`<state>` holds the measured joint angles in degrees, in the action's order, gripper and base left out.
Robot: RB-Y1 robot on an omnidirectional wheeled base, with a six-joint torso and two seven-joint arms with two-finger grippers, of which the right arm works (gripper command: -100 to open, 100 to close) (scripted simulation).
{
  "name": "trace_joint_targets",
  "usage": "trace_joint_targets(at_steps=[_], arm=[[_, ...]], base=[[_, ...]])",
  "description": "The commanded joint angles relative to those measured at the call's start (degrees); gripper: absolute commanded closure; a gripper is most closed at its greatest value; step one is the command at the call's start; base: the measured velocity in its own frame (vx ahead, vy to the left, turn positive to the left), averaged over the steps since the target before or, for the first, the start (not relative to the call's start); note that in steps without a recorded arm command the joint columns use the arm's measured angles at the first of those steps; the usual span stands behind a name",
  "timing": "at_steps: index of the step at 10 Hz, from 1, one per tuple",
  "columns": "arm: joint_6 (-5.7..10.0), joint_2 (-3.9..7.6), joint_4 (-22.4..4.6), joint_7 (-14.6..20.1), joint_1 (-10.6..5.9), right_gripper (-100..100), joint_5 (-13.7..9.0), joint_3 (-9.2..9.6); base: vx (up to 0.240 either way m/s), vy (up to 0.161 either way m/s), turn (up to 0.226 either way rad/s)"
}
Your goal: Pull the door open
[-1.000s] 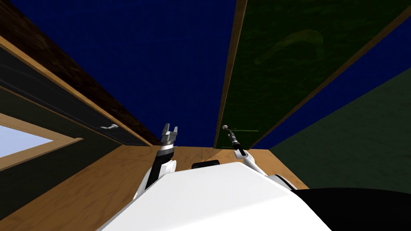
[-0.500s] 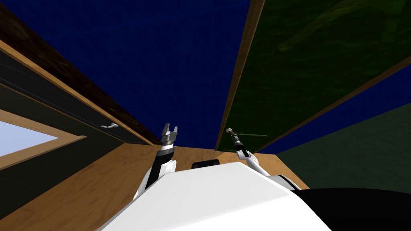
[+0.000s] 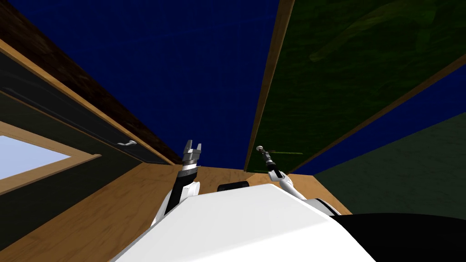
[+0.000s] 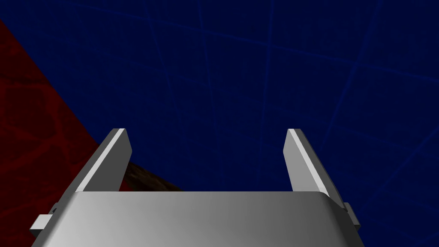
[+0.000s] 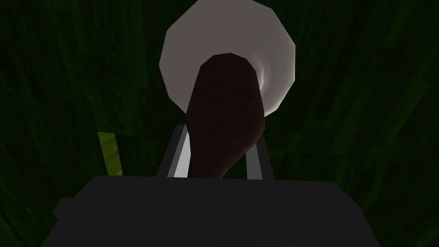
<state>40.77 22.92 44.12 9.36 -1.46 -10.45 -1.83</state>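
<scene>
Fingers (image 5: 181, 155) of right gripper (image 5: 218, 139) clamp the dark handle (image 5: 225, 96); left gripper (image 4: 207, 134) fingers apart.

Blue wall (image 3: 182, 68) ahead, wood floor (image 3: 91, 218) below. On the left, a window (image 3: 27, 154) in a wood frame, then a dark panel (image 3: 59, 104) with a small grey lever (image 3: 126, 143), maybe another door. Black area (image 3: 409, 236) lower right.
</scene>
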Motion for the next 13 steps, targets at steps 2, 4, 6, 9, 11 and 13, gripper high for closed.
trace_joint_targets(at_steps=[2,4,6,9,11,13], arm=[[0.94,0.9,0.24,1.14,0.75,100,0.24,0.88],[2.05,1.96,0.52,2.48,1.64,100,0.52,1.92],[3.28,3.15,0.83,3.98,2.63,100,0.84,3.08],[5.04,4.84,1.28,6.12,4.04,100,1.29,4.74],[4.79,4.66,1.72,6.19,4.38,100,1.35,5.0],[7.15,6.05,1.83,7.69,6.07,100,1.53,6.28]], base=[[-0.118,-0.038,0.111],[-0.191,-0.046,0.11],[-0.212,-0.071,0.146],[-0.201,-0.075,0.133],[-0.135,-0.052,0.064],[-0.176,-0.049,0.146]])
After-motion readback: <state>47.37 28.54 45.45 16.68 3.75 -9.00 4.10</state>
